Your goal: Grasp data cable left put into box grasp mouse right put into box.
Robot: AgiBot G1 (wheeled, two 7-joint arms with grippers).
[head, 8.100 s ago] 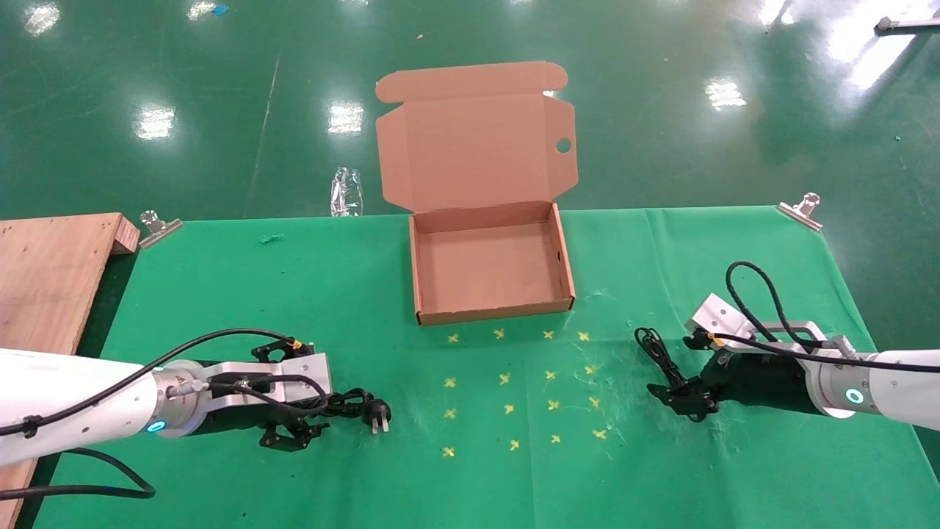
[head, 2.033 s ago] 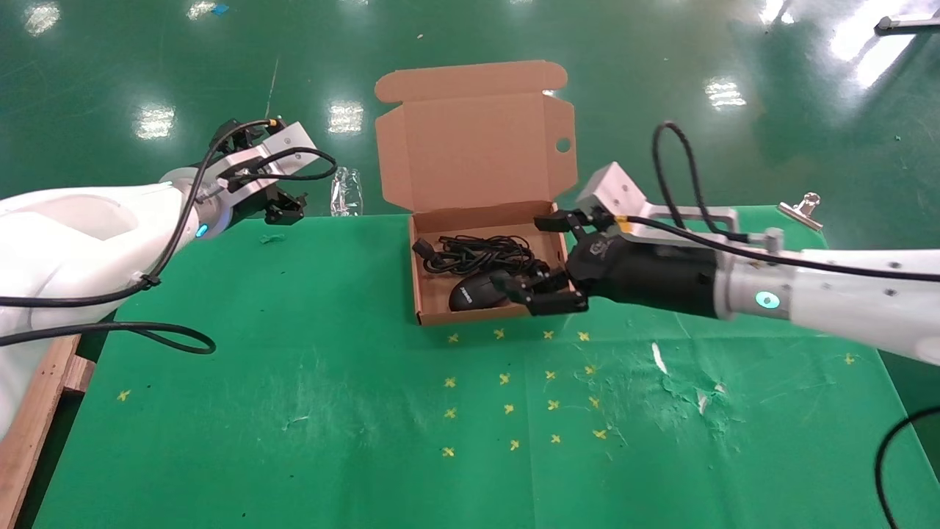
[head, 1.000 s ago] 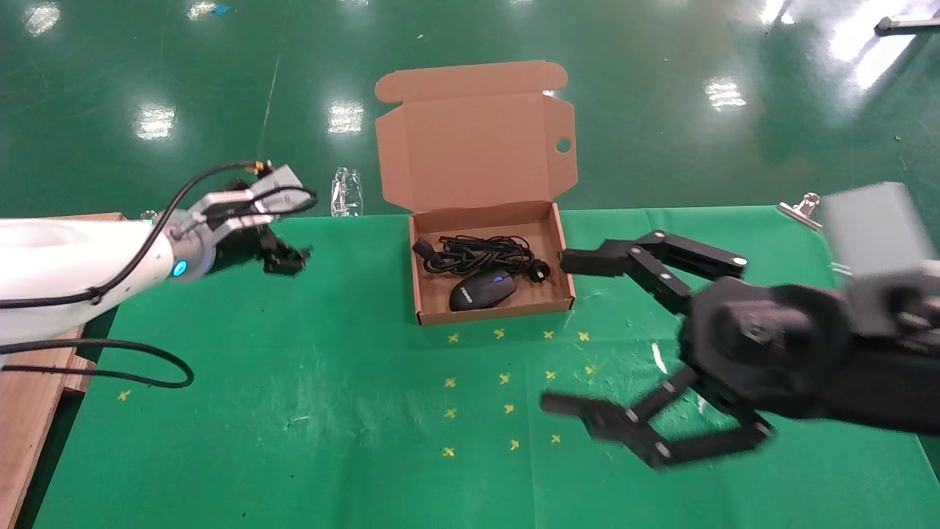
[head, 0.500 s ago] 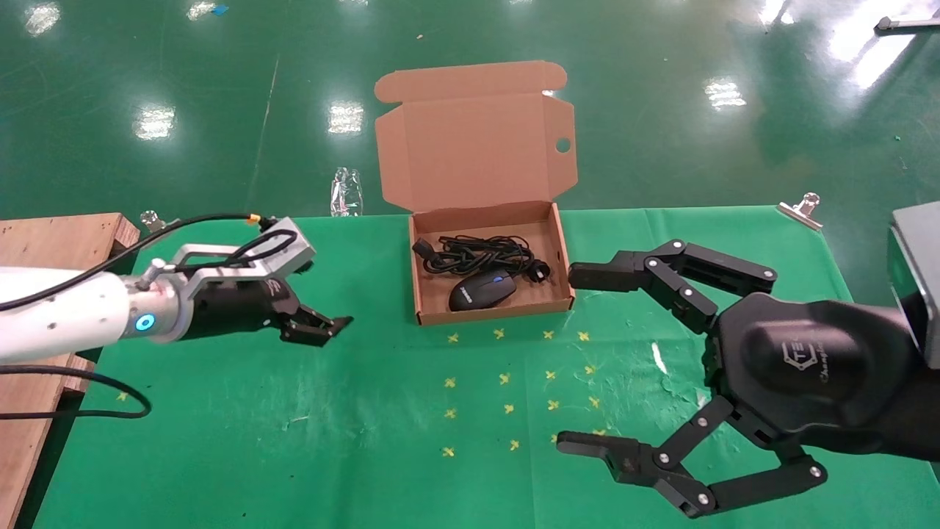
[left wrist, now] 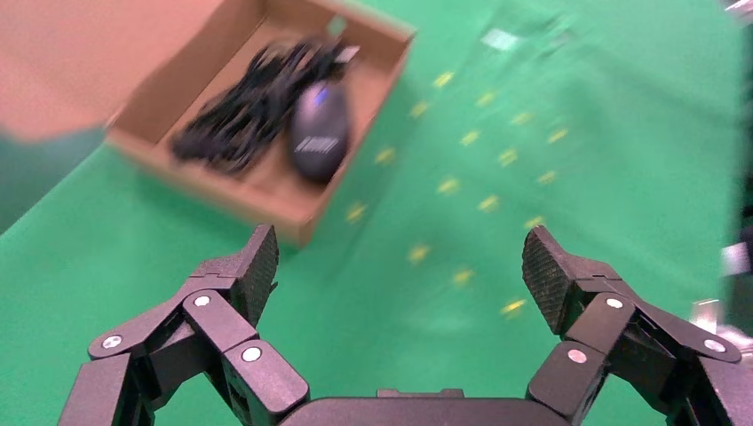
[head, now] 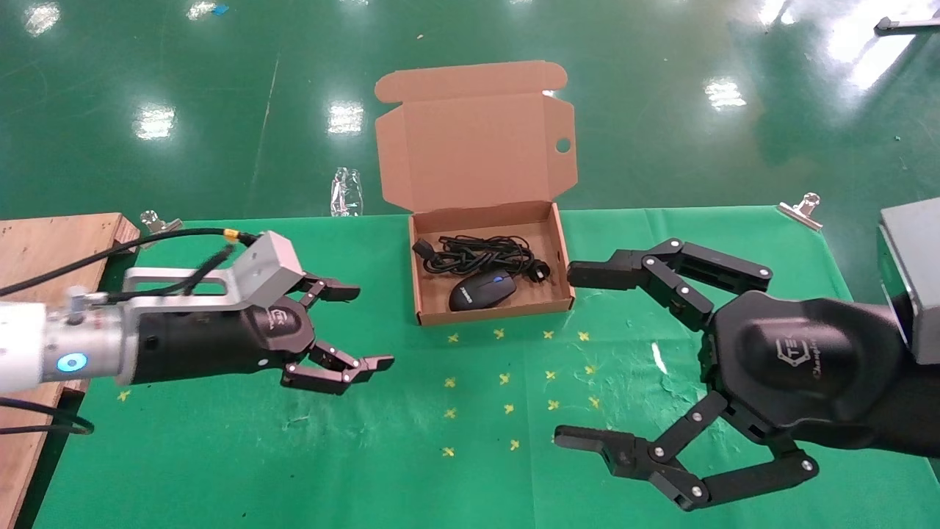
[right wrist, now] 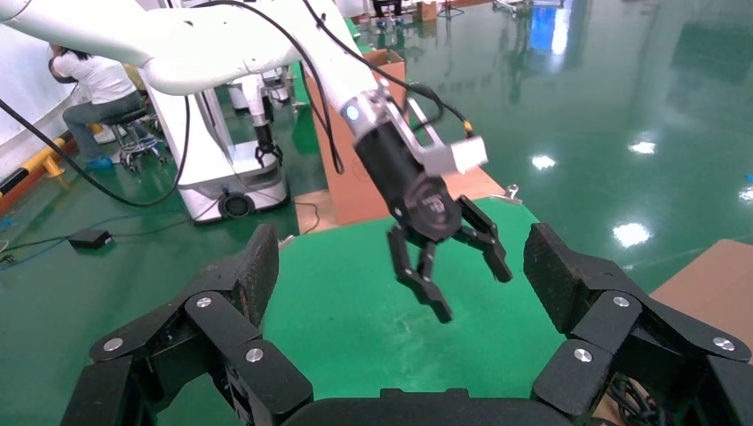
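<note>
The brown cardboard box [head: 493,314] stands open at the table's far middle, lid up. Inside it the bundled black data cable [head: 477,253] lies toward the back, and the black mouse [head: 482,290] with a blue wheel lies in front of it. The left wrist view shows the box [left wrist: 266,191], the data cable [left wrist: 240,124] and the mouse [left wrist: 318,131] ahead. My left gripper [head: 367,327] hovers open and empty, left of the box. My right gripper [head: 569,356] is raised close to the camera, right of the box, wide open and empty. Both sets of jaws [left wrist: 400,257] [right wrist: 400,257] hold nothing.
Yellow cross marks [head: 514,382] dot the green cloth in front of the box. A wooden board [head: 44,257] lies at the far left. Metal clips [head: 800,209] [head: 158,224] hold the cloth's back corners. A clear bottle [head: 346,192] lies on the floor behind.
The cable and mouse went from the table into the box. Both arms pulled back from it. In the last half second the left gripper came nearer and opened; the right barely moved.
</note>
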